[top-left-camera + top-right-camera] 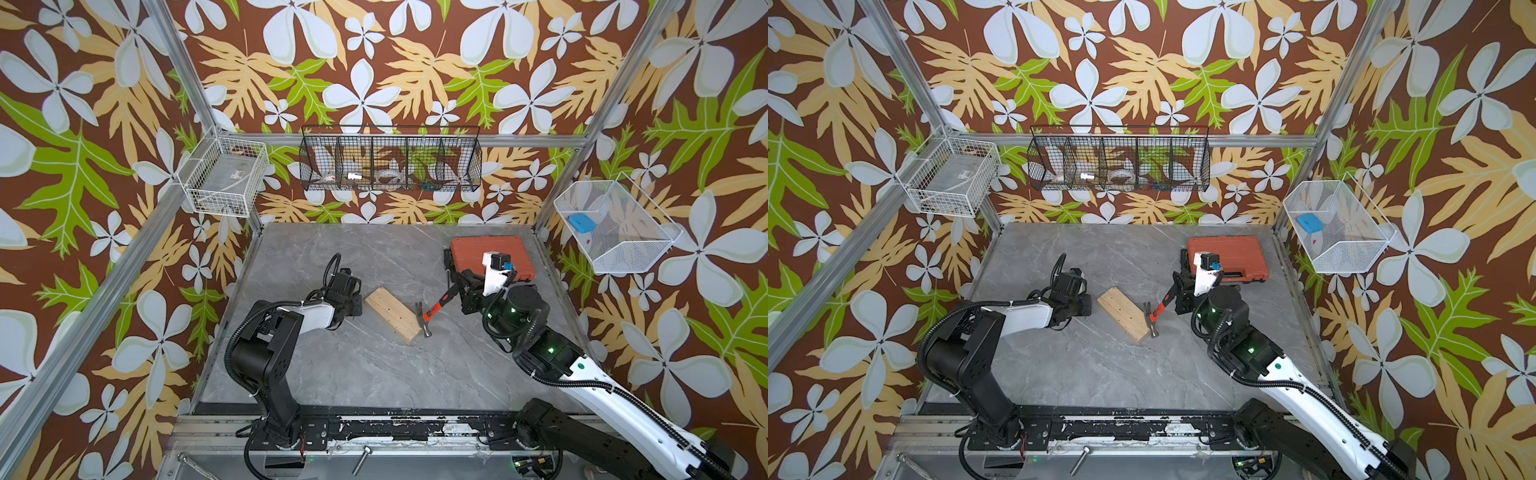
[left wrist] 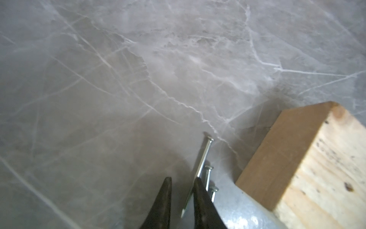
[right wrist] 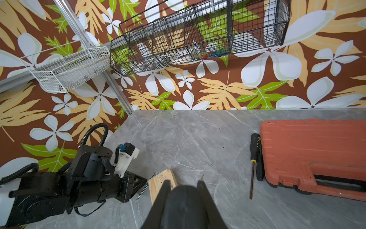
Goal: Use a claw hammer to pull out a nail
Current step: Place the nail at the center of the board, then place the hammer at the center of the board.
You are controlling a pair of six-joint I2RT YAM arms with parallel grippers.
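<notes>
A wooden block lies slantwise mid-table. The claw hammer has a silver head against the block's near right end, and its red-orange shaft rises to my right gripper. That gripper is shut on the hammer's black rubber tail. My left gripper sits at the block's far left end. In the left wrist view its fingers stand apart, and a long silver nail slants along one of them. The same nail shows at that gripper's tip beside the block.
Two shorter nails lie by the block. An orange tool case and a thin black screwdriver sit at the back right. A black wire basket and white baskets hang on the walls.
</notes>
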